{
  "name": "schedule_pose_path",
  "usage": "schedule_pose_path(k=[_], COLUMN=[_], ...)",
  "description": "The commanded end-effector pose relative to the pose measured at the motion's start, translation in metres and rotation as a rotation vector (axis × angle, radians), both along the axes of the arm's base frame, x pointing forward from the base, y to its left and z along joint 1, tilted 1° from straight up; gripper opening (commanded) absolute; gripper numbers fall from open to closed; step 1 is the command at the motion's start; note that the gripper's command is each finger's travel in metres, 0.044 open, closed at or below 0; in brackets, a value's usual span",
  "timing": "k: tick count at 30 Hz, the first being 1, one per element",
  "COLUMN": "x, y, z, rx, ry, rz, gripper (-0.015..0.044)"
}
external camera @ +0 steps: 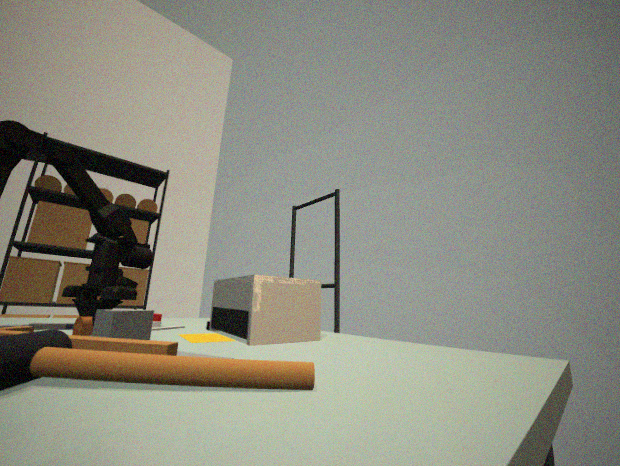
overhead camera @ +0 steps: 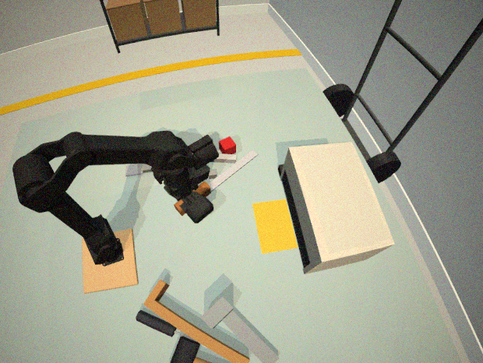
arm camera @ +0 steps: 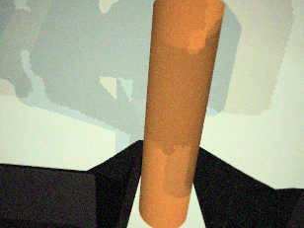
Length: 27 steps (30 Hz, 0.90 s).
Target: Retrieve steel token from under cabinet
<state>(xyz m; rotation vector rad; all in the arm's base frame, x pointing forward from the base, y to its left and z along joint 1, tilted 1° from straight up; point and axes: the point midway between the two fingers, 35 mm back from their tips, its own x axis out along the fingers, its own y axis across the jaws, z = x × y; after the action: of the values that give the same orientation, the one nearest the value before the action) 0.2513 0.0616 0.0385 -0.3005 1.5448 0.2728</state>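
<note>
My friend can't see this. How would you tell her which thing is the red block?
Find the big cream cabinet. Across the table from its dark slot side, near the black gripper, sits a small block. It's the only red thing.

The steel token is out of sight; the arm [overhead camera: 117, 149] [external camera: 82, 187] loses its base past the outside view's nine o'clock edge; the trolley [overhead camera: 414, 52] runs off at one o'clock from above.

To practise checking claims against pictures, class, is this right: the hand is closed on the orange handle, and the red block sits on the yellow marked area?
The block's place is wrong: the top view shows the red block away from the yellow marked area, beyond the pale strip. The rest stands.
</note>
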Motion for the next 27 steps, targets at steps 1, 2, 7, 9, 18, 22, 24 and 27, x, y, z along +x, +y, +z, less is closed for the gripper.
schedule_pose_path(k=[1,2,7,9,18,22,24,27], x=[0.001,0.000,0.000,0.000,-0.001,-0.001,-0.001,-0.001], y=[0.006,0.007,0.013,0.015,0.023,0.026,0.027,0.030], z=[0.001,0.001,0.001,0.001,0.001,0.001,0.001,0.001], rx=[0.005,0.005,0.005,0.006,0.006,0.007,0.007,0.007], ry=[-0.003,-0.003,-0.003,-0.003,-0.003,-0.003,-0.003,-0.003], rz=[0.007,0.007,0.007,0.007,0.007,0.007,0.007,0.007], gripper=[0.0000,0.0000,0.0000,0.0000,0.0000,0.0000,0.0000,0.0000])
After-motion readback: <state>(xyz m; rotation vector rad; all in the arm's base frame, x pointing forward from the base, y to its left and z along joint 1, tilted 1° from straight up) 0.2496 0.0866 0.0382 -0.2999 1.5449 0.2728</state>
